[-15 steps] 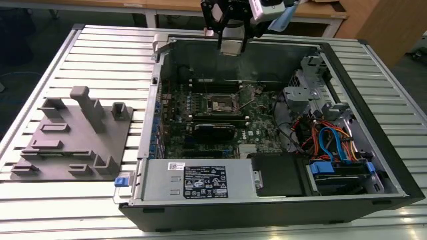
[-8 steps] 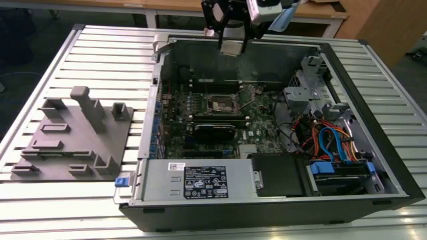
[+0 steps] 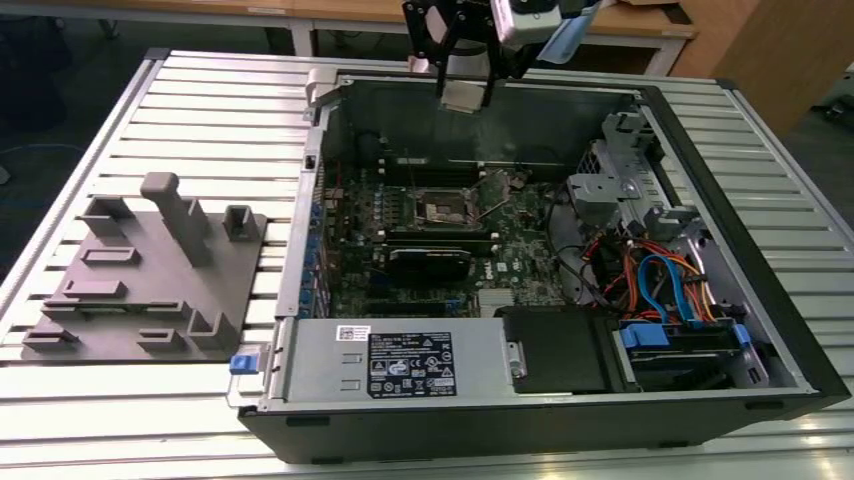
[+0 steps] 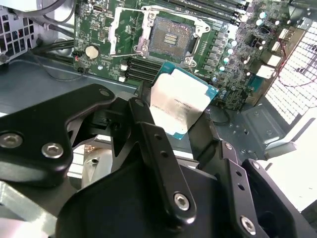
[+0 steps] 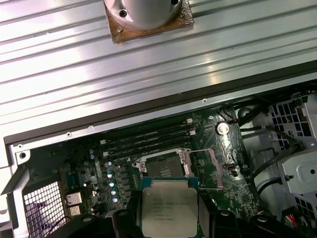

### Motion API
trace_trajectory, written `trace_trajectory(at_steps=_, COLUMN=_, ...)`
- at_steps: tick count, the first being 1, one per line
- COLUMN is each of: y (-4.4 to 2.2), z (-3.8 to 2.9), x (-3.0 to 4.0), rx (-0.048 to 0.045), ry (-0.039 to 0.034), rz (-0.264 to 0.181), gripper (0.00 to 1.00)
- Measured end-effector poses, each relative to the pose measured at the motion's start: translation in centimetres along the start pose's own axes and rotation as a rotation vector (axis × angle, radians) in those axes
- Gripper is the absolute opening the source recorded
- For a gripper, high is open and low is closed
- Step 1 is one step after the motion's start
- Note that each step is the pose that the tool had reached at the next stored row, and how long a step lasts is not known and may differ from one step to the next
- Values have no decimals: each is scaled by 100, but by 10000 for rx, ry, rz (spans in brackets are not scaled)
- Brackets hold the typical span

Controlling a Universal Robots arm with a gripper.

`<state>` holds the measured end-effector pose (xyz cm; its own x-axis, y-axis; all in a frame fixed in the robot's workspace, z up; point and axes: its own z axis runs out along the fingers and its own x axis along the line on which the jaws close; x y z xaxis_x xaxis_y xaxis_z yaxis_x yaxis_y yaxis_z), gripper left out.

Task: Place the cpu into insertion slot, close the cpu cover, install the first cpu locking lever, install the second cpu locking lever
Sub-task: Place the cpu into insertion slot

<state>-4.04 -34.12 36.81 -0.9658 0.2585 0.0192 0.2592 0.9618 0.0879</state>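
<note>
Aloft, faintly lettered cpu point(image 5: 169, 206) in claw point(image 4: 176, 114)

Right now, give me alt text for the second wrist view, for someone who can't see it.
The black gripper holds a small flat square cpu with a silvery-grey top, over the green motherboard. Beyond it sits the square insertion slot, dark-centred with a silvery metal rim, open and empty.

Dull silvery metal cpu point(image 4: 178, 106); ribbed metal table point(image 3: 200, 120)

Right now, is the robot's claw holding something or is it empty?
The gripper is shut on the cpu, pinching it by its edges.
</note>
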Motion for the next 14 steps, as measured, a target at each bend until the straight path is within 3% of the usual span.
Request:
trace_trajectory(at_steps=7, y=0, z=1, x=0, rx=-3, ry=-8, rz=76, gripper=54)
trace_trajectory(at_steps=14, y=-2, z=5, x=-1, rx=-25, ry=-103, rz=1170, gripper=54)
